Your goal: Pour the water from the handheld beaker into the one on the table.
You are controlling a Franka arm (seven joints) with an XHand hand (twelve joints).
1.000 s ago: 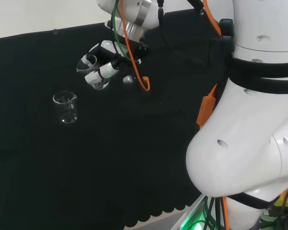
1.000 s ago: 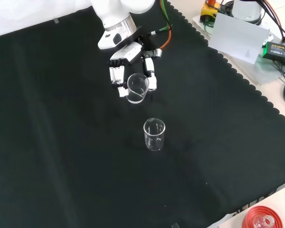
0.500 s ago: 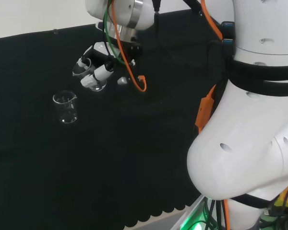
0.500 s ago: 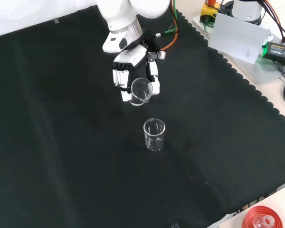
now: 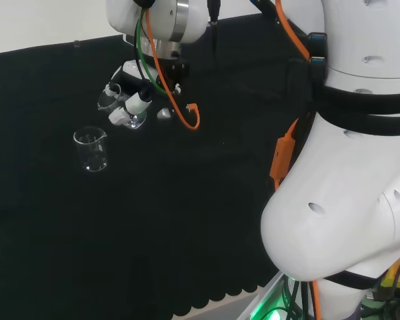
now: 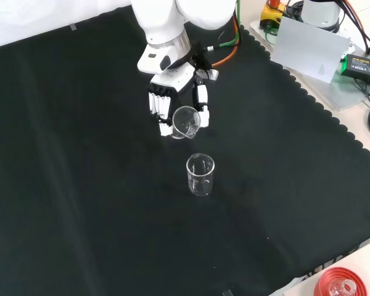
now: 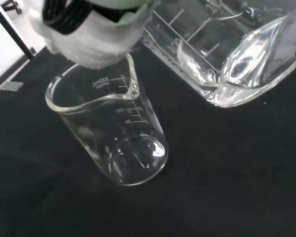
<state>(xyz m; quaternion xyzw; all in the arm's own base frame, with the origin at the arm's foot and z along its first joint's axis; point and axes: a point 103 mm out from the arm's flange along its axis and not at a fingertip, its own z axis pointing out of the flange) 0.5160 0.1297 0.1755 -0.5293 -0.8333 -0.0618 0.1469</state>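
A clear glass beaker (image 6: 185, 121) is held in the air by my hand (image 6: 170, 94), whose fingers and thumb are curled round it. It is tilted, with its mouth turned toward a second clear beaker (image 6: 200, 175) that stands upright on the black cloth just below it in the front view. In the head view the held beaker (image 5: 120, 107) and the hand (image 5: 137, 99) hang above and to the right of the standing beaker (image 5: 91, 149). The wrist view has the standing beaker (image 7: 111, 136) close up, looking empty, and the held beaker (image 7: 227, 47) with water pooled along its lower side.
Black cloth (image 6: 80, 185) covers the bench all round the beakers. A red ribbed ring (image 6: 340, 287) lies at the cloth's front right corner in the front view. Boxes and cables (image 6: 333, 49) sit past the cloth's right edge.
The hand has carried the held beaker closer to the standing one and tilted it further, its mouth now turned more toward the standing beaker. The standing beaker has not moved.
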